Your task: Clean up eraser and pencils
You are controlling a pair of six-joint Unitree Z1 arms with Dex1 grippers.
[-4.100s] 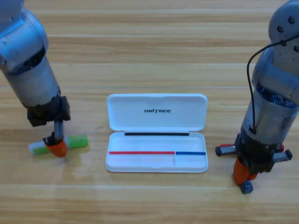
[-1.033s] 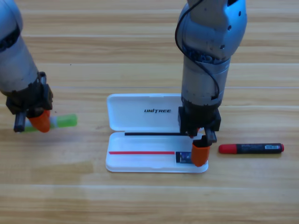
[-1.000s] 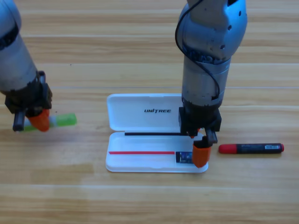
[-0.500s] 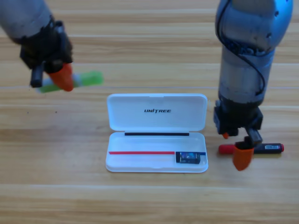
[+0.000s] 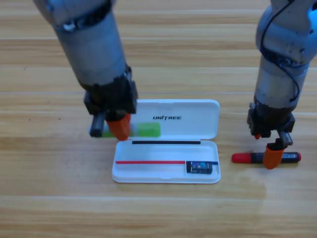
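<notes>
Eraser [image 5: 199, 167] is lying in the white case's [image 5: 166, 176] small right compartment. Left gripper [image 5: 118, 127] is clenching the green pencil [image 5: 146, 130] crosswise over the open lid, seemingly lining it up with the long tray. Right gripper [image 5: 272, 155] is hovering open above the red-ended pencil [image 5: 247, 158] on the table [image 5: 158, 213].

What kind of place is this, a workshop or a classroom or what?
Probably a robotics lab's test bench: two Unitree arms over a bare wooden table, tidying a green pencil, a red-ended pencil and an eraser into a Unitree-branded white case.

Open white case [image 5: 198, 111] on wooden table [image 5: 158, 213]
</notes>
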